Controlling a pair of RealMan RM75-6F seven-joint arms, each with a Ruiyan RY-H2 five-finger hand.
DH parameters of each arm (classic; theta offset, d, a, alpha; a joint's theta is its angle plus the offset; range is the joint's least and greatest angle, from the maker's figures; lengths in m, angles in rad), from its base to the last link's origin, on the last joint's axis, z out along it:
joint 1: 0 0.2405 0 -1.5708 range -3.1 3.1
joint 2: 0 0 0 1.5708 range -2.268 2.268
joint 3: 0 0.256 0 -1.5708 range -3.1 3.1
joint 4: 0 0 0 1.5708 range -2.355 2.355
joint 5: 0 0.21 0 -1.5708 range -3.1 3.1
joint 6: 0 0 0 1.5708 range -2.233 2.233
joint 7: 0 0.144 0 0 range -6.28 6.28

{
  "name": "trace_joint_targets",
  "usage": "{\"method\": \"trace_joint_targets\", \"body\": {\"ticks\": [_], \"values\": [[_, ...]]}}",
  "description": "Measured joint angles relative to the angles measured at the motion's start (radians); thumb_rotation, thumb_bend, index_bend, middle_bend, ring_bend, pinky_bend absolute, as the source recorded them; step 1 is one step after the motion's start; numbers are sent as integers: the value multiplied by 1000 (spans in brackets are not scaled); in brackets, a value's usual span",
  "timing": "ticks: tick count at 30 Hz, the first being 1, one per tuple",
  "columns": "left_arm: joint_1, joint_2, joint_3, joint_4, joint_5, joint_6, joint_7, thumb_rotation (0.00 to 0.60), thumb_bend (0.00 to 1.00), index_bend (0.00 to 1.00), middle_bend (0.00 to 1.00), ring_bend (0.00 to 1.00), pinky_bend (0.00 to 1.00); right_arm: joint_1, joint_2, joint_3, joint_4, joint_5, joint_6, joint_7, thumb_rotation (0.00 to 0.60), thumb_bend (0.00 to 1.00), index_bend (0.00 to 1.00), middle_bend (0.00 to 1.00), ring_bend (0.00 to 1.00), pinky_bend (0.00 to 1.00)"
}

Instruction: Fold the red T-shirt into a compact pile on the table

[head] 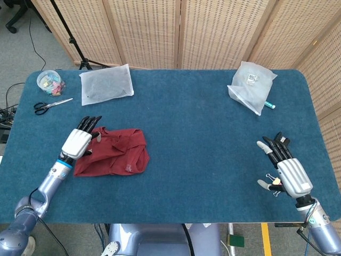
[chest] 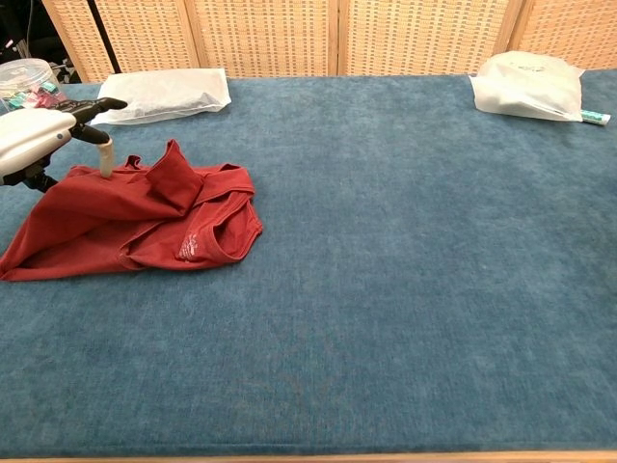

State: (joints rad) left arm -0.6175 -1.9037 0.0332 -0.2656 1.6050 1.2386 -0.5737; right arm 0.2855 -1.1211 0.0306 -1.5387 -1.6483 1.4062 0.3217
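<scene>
Covering the red T-shirt's [head: 114,152] left edge, left hand [head: 79,142] spread.

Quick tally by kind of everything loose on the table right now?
Red T-shirt: 1
White plastic bags: 2
Scissors: 1
Clear tub of clips: 1
Teal pen: 1
Binder clip: 1
Total: 7

A blue-carpeted worktop [head: 202,128] stands before folding wicker screen panels [head: 213,32] with pale wooden frames. Grey floor [head: 32,48] shows at the left, crossed by a black tripod leg [head: 66,32] and cable [head: 33,45].
</scene>
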Motion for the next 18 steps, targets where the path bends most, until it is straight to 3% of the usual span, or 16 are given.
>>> {"method": "trace_joint_targets", "body": {"ticks": [10, 18], "values": [[-2, 3, 3, 7, 5, 42, 11, 600, 438, 650, 0, 0, 0, -1, 0, 0, -1, 1, 1, -2, 600, 0, 0, 0, 0, 0], [-12, 17, 3, 17, 25, 213, 44, 600, 444, 678, 0, 0, 0, -2, 1, -1, -4, -1, 3, -7, 600, 0, 0, 0, 0, 0]]}}
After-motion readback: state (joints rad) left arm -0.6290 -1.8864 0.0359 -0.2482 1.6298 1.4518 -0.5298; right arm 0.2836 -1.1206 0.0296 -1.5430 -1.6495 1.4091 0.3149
